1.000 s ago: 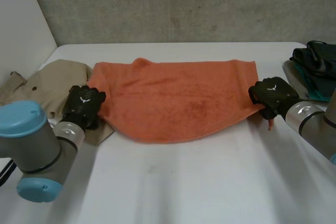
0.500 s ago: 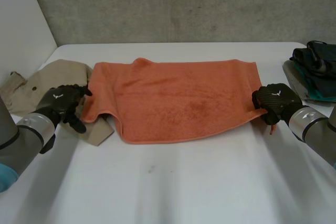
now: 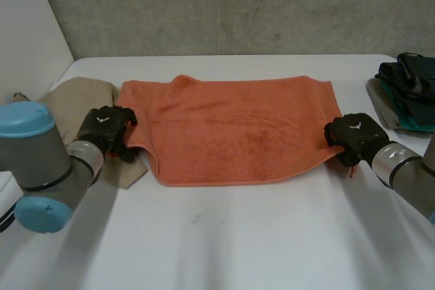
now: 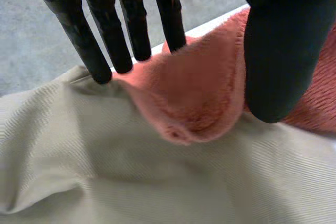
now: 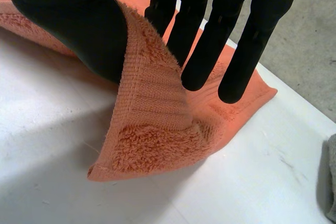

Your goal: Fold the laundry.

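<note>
Towel: orange towel (image 3: 231,130) lies flat mid-surface (image 3: 238,249), its left end over a beige garment (image 3: 64,106).
Left hand (image 3: 105,129): thumb and straight fingers pinch the towel's near left corner.
Right hand (image 3: 352,135): pinches the near right corner, slightly raised.
Far right: dark clothes pile (image 3: 408,83).

Beige garment (image 3: 71,100) partly under orange towel (image 3: 231,130)

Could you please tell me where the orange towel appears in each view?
Head view: the orange towel lies spread on the white table, left hand and right hand at its ends.
Left wrist view: its corner, pinched by the left hand, over the beige garment.
Right wrist view: its corner, pinched by the right hand.
Shared landmark: the two hands.
</note>
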Robot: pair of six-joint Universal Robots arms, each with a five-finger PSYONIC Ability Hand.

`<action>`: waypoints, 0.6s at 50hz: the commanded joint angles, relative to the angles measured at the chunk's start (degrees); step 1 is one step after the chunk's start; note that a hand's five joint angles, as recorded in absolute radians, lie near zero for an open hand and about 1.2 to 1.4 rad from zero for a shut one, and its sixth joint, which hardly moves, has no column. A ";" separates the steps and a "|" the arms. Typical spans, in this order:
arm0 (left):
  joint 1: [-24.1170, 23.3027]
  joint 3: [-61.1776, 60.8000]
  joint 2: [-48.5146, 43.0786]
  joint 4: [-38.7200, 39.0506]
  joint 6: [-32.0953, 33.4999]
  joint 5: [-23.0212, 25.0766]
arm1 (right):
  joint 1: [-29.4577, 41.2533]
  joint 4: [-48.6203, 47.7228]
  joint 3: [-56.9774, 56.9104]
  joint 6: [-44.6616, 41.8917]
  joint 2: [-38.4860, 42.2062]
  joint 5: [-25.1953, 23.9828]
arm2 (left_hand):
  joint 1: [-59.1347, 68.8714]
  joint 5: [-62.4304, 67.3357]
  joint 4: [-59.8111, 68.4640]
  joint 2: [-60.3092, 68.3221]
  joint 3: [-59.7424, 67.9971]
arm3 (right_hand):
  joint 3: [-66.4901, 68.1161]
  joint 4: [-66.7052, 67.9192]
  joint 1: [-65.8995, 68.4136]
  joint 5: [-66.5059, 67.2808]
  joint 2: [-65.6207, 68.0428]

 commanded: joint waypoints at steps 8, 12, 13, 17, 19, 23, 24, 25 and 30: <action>2.14 -4.64 8.02 -0.88 7.16 -1.69 | -0.67 6.93 -1.43 -4.58 -3.08 0.78 | 50.85 51.51 51.65 51.82 51.71 | 11.98 11.40 15.51 12.06 12.65; 3.81 -11.31 17.32 -10.78 14.88 0.33 | -4.00 21.74 -0.82 -18.25 -8.51 1.83 | 50.85 51.51 51.65 51.82 51.71 | 11.98 11.40 15.51 12.06 12.65; 4.16 -12.38 18.91 -13.00 16.47 0.68 | -4.62 24.93 -0.38 -20.91 -9.40 2.18 | 50.85 51.51 51.65 51.82 51.71 | 11.98 11.40 15.51 12.06 12.65; 4.78 -17.30 25.25 -24.86 24.47 2.27 | -8.05 40.84 2.69 -34.54 -13.63 4.91 | 50.85 51.51 51.65 51.82 51.71 | 11.98 11.40 15.51 12.06 12.65; 4.34 -19.15 26.93 -30.67 28.08 2.45 | -9.90 47.19 4.19 -41.31 -15.12 5.79 | 50.85 51.51 51.65 51.82 51.71 | 11.98 11.40 15.51 12.06 12.65; 3.90 -19.86 26.84 -34.55 32.30 1.74 | -10.34 45.62 4.02 -43.62 -15.31 4.21 | 50.85 51.51 51.65 51.82 51.71 | 11.98 11.40 15.51 12.06 12.65; 3.81 -19.68 26.58 -34.38 32.74 1.39 | -10.26 43.96 3.32 -42.57 -14.43 4.38 | 50.85 51.51 51.65 51.82 51.71 | 11.98 11.40 15.51 12.06 12.65; 3.64 -18.64 25.97 -33.68 33.18 0.61 | -10.17 43.25 2.88 -41.95 -13.81 4.56 | 50.85 51.51 51.65 51.82 51.71 | 11.98 11.40 15.51 12.06 12.65; 1.80 -14.59 22.98 -29.55 31.87 -0.02 | -8.94 38.59 -0.90 -37.91 -9.86 6.58 | 50.85 51.51 51.65 51.82 51.71 | 11.98 11.40 15.51 12.06 12.65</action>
